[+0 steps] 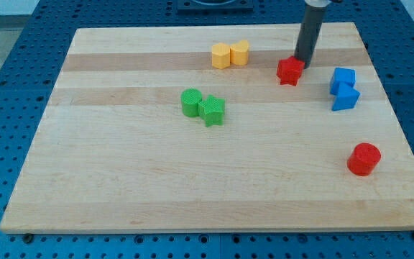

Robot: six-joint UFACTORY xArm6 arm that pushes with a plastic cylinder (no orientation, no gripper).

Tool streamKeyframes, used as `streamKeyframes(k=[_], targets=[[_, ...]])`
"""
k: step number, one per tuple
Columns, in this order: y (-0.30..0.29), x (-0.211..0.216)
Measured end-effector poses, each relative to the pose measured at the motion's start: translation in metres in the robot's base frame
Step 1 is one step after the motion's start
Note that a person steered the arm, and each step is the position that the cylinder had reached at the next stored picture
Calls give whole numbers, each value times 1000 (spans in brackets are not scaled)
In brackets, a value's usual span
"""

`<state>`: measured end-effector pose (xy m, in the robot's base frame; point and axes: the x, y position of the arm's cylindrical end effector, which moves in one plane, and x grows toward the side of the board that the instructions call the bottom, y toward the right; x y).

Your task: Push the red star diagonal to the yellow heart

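Note:
The red star [290, 71] lies on the wooden board near the view's top right. My tip [305, 63] is at the star's upper right side, touching or almost touching it. Two yellow blocks sit side by side to the star's left near the view's top: one [221, 55] looks like a hexagon, the other [240, 52] looks like the heart, though the shapes are hard to tell apart. The star is about a block's width to the right of and slightly below them.
Two blue blocks [344, 88] touch each other at the right. A red cylinder [364, 159] sits at the lower right. A green cylinder [190, 102] and a green star [211, 110] touch near the middle. The board's top edge [221, 29] is close.

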<state>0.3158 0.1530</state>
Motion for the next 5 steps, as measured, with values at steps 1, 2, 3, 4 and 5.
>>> streamKeyframes(k=[1, 2, 3, 4, 5], targets=[[-14, 0], [-19, 17], [-23, 53], [-27, 87], [-27, 81]])
